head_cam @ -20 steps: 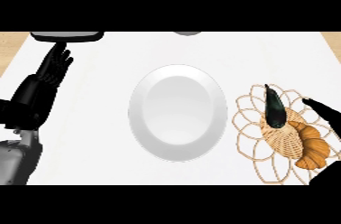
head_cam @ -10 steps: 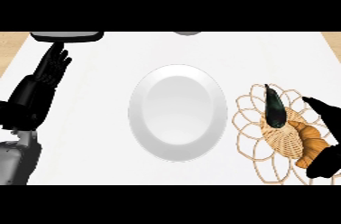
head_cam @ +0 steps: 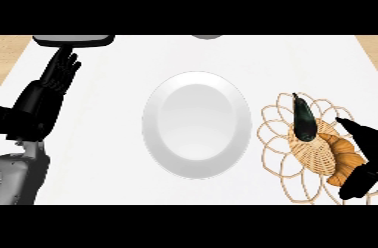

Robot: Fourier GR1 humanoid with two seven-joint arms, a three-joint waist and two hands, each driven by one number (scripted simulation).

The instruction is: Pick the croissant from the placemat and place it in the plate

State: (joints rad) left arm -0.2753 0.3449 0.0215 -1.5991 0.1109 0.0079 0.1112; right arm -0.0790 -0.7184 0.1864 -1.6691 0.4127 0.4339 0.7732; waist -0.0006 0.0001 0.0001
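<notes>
Head view of a white worktop [head_cam: 111,92]. A white oval-looking plate [head_cam: 196,126] lies at the centre, with nothing on it. At 3 o'clock from the plate, and apart from it, lies a woven placemat [head_cam: 284,142] with a looped wire-like border. The croissant [head_cam: 344,157] rests on the placemat's right half, at about 4 o'clock from the plate, its length running from upper left to lower right. The right robot hand [head_cam: 363,157] enters from the right edge and straddles the croissant: one dark finger [head_cam: 303,121] lies over the mat at 12 to 1 o'clock from the croissant, while the rest of the hand covers the croissant's far side, at 3 to 5 o'clock. The fingers are spread about the croissant, though contact cannot be judged. The left robot hand [head_cam: 59,74] stands at 10 o'clock from the plate, well apart from it, fingers straight and pointing up, holding nothing. A dark-rimmed object [head_cam: 74,40] sits at the top edge, just above that hand.
</notes>
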